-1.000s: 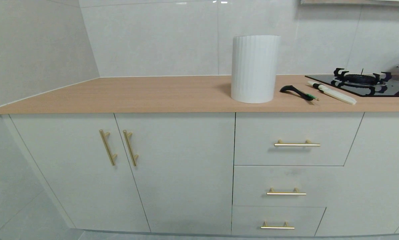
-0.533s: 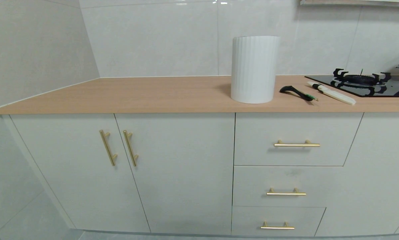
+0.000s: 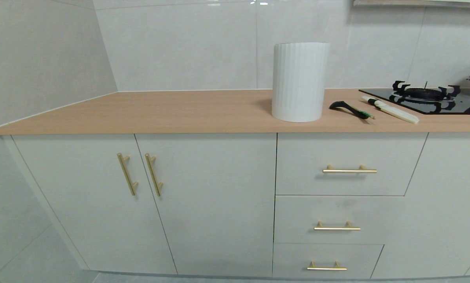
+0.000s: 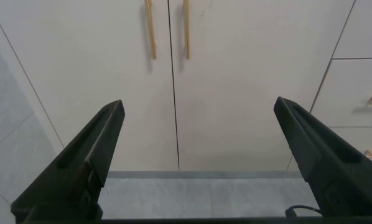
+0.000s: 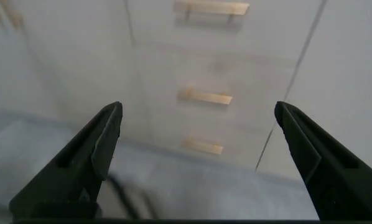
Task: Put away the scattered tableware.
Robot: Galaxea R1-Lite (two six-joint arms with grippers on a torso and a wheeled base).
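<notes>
The left pincer [image 4: 197, 106] is held wide open, with nothing in it, before the cupboard doors [image 4: 248, 93]. The right pincer [image 5: 197, 107] is held wide open and empty before the drawers [image 5: 211, 65]. The black tool [image 3: 351, 109] and white stick [image 3: 392, 110] are laid on the counter [image 3: 180, 112], well above both pincers.

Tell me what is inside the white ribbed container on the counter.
Its inside is hidden: the white ribbed container stands upright, and its wall covers the contents. Outside it, a black-handled utensil and a white utensil lie on the counter.
</notes>
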